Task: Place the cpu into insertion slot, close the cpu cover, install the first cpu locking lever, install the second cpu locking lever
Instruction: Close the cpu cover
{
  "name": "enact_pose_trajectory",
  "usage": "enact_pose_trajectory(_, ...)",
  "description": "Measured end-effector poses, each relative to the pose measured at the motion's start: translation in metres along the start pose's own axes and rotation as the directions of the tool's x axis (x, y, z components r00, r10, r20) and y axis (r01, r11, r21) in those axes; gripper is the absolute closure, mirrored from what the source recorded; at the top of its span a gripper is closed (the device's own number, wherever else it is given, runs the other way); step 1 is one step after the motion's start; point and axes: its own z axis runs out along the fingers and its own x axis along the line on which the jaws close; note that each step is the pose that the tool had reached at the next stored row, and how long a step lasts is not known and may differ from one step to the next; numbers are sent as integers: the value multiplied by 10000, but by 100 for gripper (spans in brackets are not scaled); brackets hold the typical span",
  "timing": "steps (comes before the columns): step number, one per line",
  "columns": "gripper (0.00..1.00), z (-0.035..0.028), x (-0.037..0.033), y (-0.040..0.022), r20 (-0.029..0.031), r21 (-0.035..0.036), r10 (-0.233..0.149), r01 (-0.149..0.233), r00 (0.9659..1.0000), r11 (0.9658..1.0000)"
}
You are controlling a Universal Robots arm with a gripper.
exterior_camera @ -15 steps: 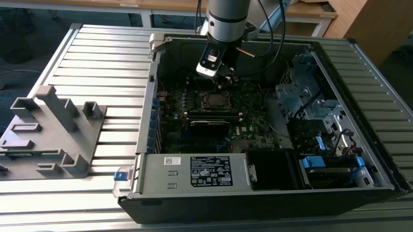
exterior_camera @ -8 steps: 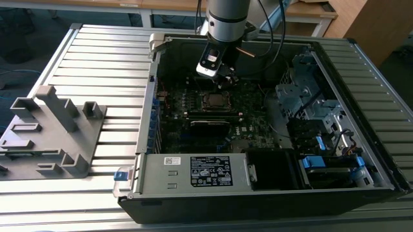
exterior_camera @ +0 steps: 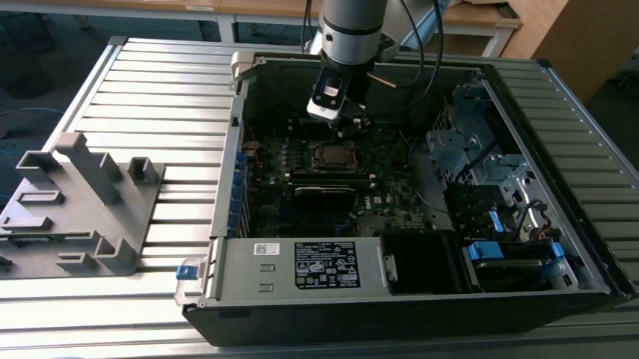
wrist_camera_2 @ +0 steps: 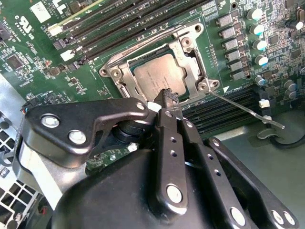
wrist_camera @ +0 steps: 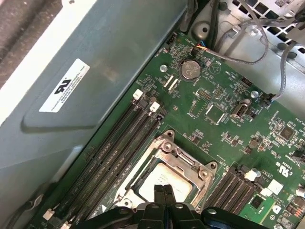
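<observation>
The gripper has its two fingers pressed flat together with nothing between them, so it works as one narrow black tip. In the second wrist view that tip hangs at the near edge of the cpu cover. Whether it touches the metal or sits just above it cannot be told. In the first wrist view the joined fingertips lie over the near side of the cpu.

The cpu lies flat inside the insertion slot, and its grey top shows through the window of the silvery cover. The cover appears to be down over it, so placing and closing look done.

My judgement is that the lever work is the step in hand. One thin wire locking lever runs from the socket's corner out over the memory slots, and it looks free rather than hooked down. Whether any other lever is latched cannot be told. Seating such a lever calls for the closed tip to bear on the thin wire itself, push it sideways and down under its catch, and keep off the cover and chip.

Around the socket lies the green motherboard inside the open computer case, which rests on a slatted metal table.
</observation>
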Motion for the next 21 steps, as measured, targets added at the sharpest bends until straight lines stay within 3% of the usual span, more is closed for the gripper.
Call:
enact_pose_trajectory(6,89,0,0,0,-4,0,-95,95,10000,10000)
enact_pose_trajectory(15,89,0,0,0,-37,-2,-936,936,9956,9956)
enact_pose_trajectory(21,89,0,0,0,-39,-2,-969,969,9953,9953)
